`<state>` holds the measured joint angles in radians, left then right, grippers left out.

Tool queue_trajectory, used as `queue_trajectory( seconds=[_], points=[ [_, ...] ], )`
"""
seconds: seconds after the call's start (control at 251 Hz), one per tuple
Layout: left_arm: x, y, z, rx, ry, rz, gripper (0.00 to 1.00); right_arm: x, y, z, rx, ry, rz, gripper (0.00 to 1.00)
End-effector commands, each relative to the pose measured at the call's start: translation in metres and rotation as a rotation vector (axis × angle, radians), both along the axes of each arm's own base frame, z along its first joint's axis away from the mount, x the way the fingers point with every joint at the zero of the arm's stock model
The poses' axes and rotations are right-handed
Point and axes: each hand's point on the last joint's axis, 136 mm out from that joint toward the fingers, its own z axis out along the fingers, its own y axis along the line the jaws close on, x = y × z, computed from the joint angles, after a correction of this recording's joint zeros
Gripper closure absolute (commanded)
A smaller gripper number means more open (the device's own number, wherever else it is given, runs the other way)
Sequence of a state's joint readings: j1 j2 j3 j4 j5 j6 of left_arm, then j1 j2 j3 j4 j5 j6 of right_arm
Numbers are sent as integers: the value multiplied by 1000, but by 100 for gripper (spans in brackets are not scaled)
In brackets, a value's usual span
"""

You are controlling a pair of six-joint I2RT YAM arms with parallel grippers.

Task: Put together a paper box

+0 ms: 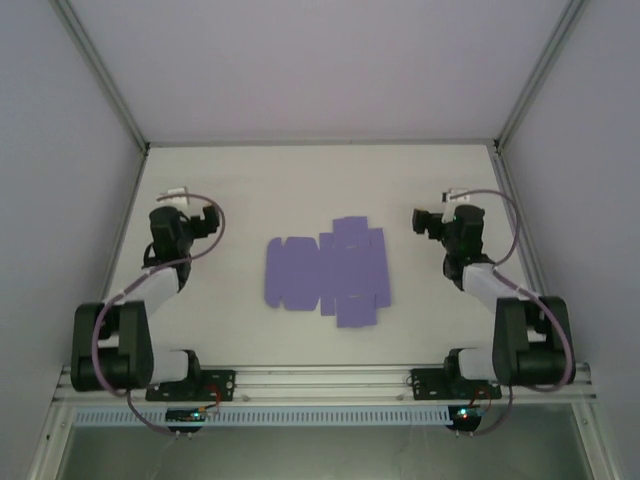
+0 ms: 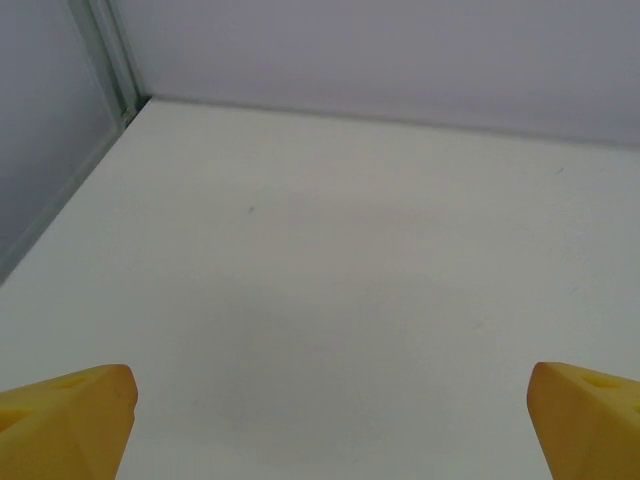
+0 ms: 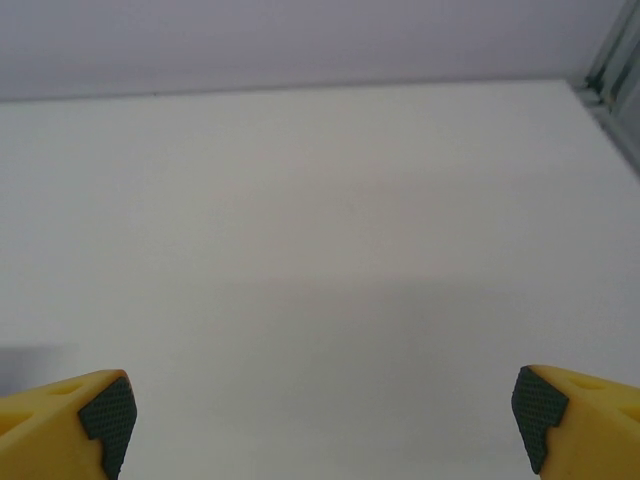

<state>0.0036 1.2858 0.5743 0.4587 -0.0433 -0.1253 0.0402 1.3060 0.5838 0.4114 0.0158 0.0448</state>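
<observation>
Card in lavender-purple, the paper box (image 1: 325, 272), lies as a flat die-cut sheet near the middle of the white counter (image 1: 250, 190). In the top external view its broad plain panel is toward the left. The right part breaks into smaller panels, with flaps jutting toward the back wall and toward the near edge. No panel looks raised; the whole sheet appears to rest flat on the counter.

The sheet sits between the two arms and well apart from both. The left arm (image 1: 150, 290) is folded at the left side of the counter and the right arm (image 1: 500, 295) mirrors it at the right side, each with its wrist toward the far end.

From the left wrist, the left gripper (image 2: 330, 390) has its jaws spread wide. Its yellow fingertips (image 2: 75, 415) sit at the lower corners of the view, with bare counter between them and nothing held. A metal frame post (image 2: 110, 55) stands at the far left corner.

From the right wrist, the right gripper (image 3: 320, 395) is likewise spread wide and holds nothing. Its yellow fingers carry dark textured pads (image 3: 105, 412) on their inner faces, above bare counter.
</observation>
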Motion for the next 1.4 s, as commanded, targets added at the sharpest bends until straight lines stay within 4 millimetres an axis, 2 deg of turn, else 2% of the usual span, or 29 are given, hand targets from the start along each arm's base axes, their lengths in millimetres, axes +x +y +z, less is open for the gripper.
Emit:
queue_trajectory(
  seconds=[0.0,0.088,0.132,0.243,0.319,0.411,0.471,0.635,0.814,0.93,1.094,1.225,1.321,1.361,1.397],
  points=[
    [-21,-33,-13,-152,163,-42,1,-21,22,0,22,170,-14,1],
    [-38,-68,-21,-246,230,-125,1,-38,66,2,38,257,76,1],
    [-47,-81,-28,-280,275,-143,0,-48,86,-1,79,311,96,4],
    [-71,-116,-40,-381,349,-228,0,-73,139,-21,239,465,205,16],
    [-84,-129,-50,-433,396,-253,0,-84,160,-40,271,544,254,23],
    [-96,-145,-60,-480,440,-305,1,-87,165,-66,252,595,251,30],
    [-102,-159,-65,-517,466,-359,0,-88,169,-82,270,630,252,31],
    [-114,-187,-86,-560,578,-461,0,-94,162,-126,228,720,194,34],
    [-118,-209,-95,-555,617,-535,0,-100,155,-152,188,769,166,37],
    [-116,-219,-103,-574,643,-553,5,-105,153,-164,178,800,153,37],
    [-104,-236,-100,-651,622,-604,30,-107,155,-171,179,809,168,37],
    [-94,-245,-90,-687,588,-636,62,-106,152,-170,184,805,170,37],
    [-89,-248,-75,-700,555,-651,94,-102,150,-156,187,781,188,36],
    [-88,-248,-66,-700,534,-663,100,-98,148,-145,185,756,194,34],
    [-87,-249,-56,-701,513,-672,100,-95,146,-133,187,730,201,33]
  ],
)
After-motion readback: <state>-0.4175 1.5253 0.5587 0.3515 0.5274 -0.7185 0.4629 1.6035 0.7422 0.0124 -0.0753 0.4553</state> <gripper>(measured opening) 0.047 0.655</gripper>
